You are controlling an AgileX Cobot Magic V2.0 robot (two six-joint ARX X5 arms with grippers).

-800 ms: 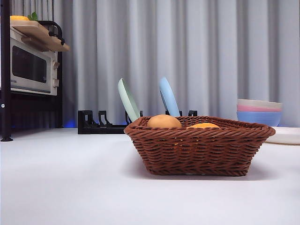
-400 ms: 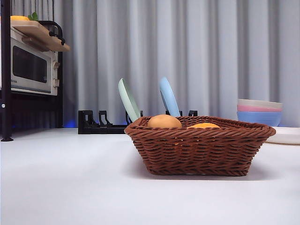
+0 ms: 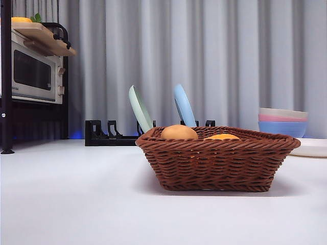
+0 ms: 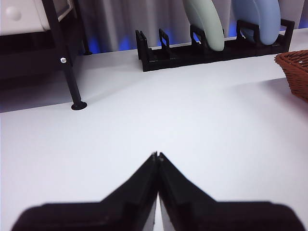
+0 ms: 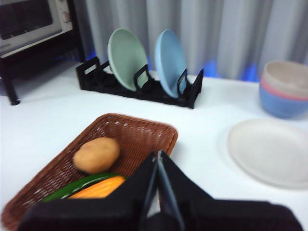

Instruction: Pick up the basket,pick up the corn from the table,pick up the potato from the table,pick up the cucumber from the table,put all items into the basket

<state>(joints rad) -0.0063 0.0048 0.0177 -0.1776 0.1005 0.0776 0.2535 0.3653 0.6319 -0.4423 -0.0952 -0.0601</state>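
The dark-brown wicker basket (image 3: pixel 217 158) stands on the white table (image 3: pixel 76 194); it also shows in the right wrist view (image 5: pixel 139 132), and its corner in the left wrist view (image 4: pixel 294 72). Inside it lie the tan potato (image 5: pixel 96 155) (image 3: pixel 178 132), the orange corn (image 5: pixel 98 188) (image 3: pixel 223 137) and the green cucumber (image 5: pixel 72 188). My right gripper (image 5: pixel 158 156) is shut and empty, held high, short of the basket. My left gripper (image 4: pixel 156 156) is shut and empty over bare table, left of the basket.
A black dish rack (image 3: pixel 110 133) with a green plate (image 3: pixel 140 108) and a blue plate (image 3: pixel 184 105) stands behind the basket. Stacked bowls (image 3: pixel 282 121) and a white plate (image 5: pixel 269 151) are at the right. A microwave (image 3: pixel 33 74) on a black shelf is at the far left.
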